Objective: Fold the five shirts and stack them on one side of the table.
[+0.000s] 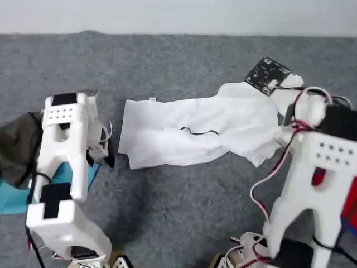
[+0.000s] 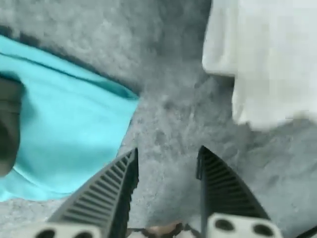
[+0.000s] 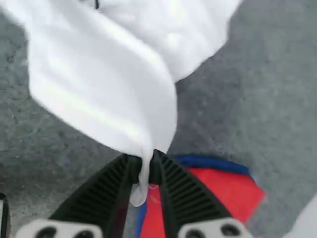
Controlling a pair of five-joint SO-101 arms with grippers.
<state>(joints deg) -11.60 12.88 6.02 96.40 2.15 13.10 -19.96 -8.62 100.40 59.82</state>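
A white shirt [image 1: 195, 131] lies stretched across the middle of the grey table, its right end lifted. My right gripper [image 3: 143, 166] is shut on a pinched fold of that white shirt [image 3: 109, 84], at the shirt's right end by the right arm [image 1: 312, 162]. My left gripper [image 2: 166, 163] hangs open over bare grey cloth, just left of the white shirt's edge [image 2: 267, 59]. A teal shirt [image 2: 64, 134] lies beside it, also seen under the left arm [image 1: 61, 145] as a teal shirt [image 1: 14, 195]. A dark olive shirt [image 1: 19, 145] lies on the far left.
A red and blue shirt [image 3: 218, 193] lies under the right gripper, and shows as a red and blue shirt [image 1: 348, 204] at the right edge. A black circuit board [image 1: 266, 73] sits at the back right. Grey table covering [image 1: 184, 212] stretches across the front.
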